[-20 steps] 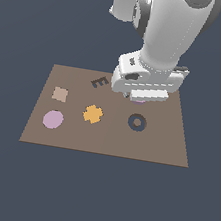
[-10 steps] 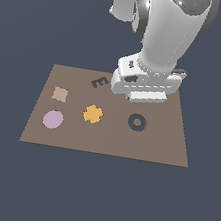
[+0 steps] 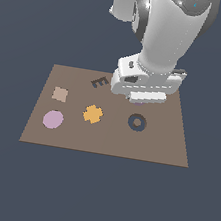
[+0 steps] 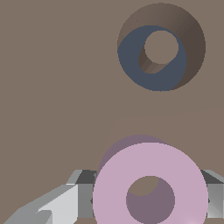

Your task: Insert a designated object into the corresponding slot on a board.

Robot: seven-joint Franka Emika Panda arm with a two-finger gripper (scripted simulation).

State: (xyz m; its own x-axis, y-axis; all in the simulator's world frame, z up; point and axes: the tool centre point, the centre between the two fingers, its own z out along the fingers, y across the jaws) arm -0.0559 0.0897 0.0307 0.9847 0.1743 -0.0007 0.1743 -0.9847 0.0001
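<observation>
The pale pink ring [image 4: 114,192] fills the near part of the wrist view, with a grey finger [image 4: 65,203] against one side and another finger [image 4: 214,197] against the other. My gripper [image 4: 150,194] is shut on the ring, whose darker purple side shows behind its top face. The slot [image 4: 131,61], a dark ring-shaped recess with a brown centre, lies a short way ahead on the board. In the exterior view the white hand covers the gripper [image 3: 138,100] low over the board's far side, and the slot [image 3: 137,122] sits just in front of it. Only a lilac sliver of the ring [image 3: 136,102] shows there.
On the board [image 3: 157,150] also lie a dark letter E [image 3: 100,82], a tan square [image 3: 60,94], an orange cross [image 3: 92,114] and a solid lilac disc [image 3: 53,119], all toward the exterior view's left. The arm's bulky white body rises above the far edge.
</observation>
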